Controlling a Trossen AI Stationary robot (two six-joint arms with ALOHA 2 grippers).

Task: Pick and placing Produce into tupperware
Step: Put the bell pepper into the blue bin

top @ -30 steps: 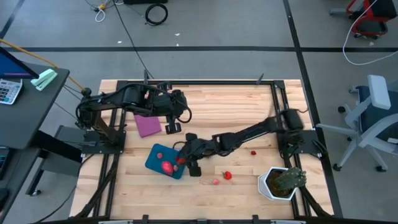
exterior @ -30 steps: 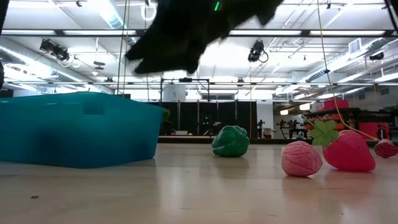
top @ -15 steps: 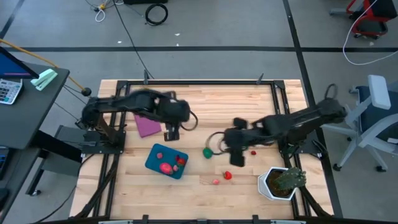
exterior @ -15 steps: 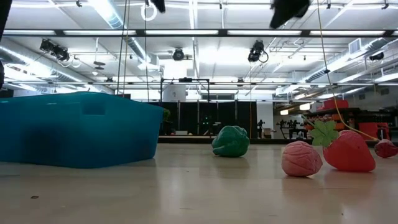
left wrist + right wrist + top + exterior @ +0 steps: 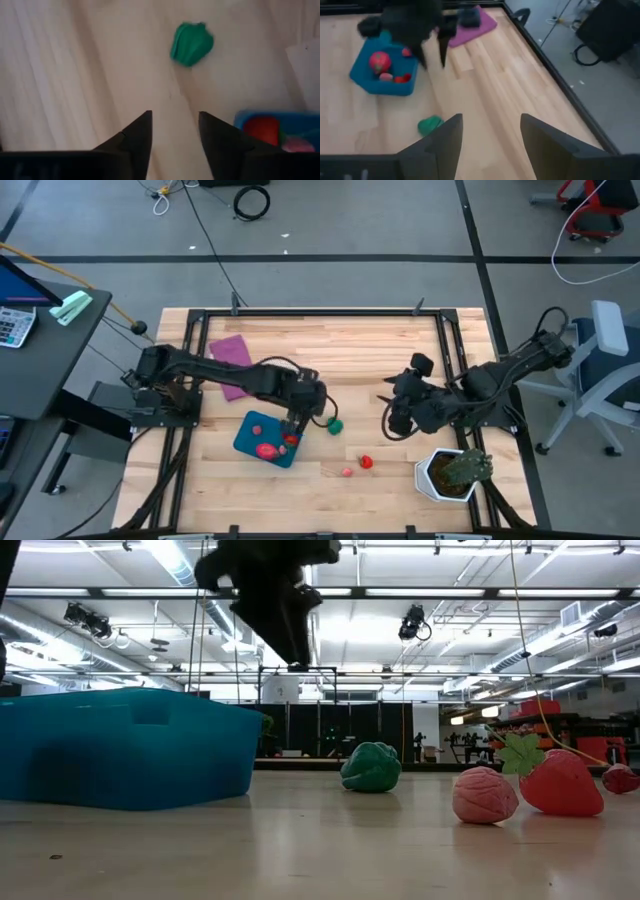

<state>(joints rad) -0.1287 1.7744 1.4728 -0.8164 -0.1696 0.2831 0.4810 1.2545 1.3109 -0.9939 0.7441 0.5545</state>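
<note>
The teal-blue tupperware [image 5: 262, 438] rests flat on the table and holds red and pink produce [image 5: 268, 448]. On the wood lie a green toy [image 5: 334, 423], a pink one [image 5: 347, 472] and a red strawberry [image 5: 366, 462]. In the low view a small red piece [image 5: 620, 778] shows at the right. My left gripper [image 5: 298, 418] hangs open above the table between the tupperware's right edge and the green toy [image 5: 192, 44]. My right gripper [image 5: 392, 418] is open, off to the right of the green toy [image 5: 431, 125].
A flat purple rectangle [image 5: 232, 358] lies toward the far left. The spiky plant in its white pot [image 5: 450, 473] stands at the near right corner. A dark frame [image 5: 330, 312] borders the table. Bare wood lies between the green toy and the right arm.
My right gripper has drawn back from over the tupperware toward the table's right edge and risen. A second red piece shows in the tupperware where it was. My left gripper has swung from beside the purple rectangle toward the near side, ending by the tupperware's right edge.
</note>
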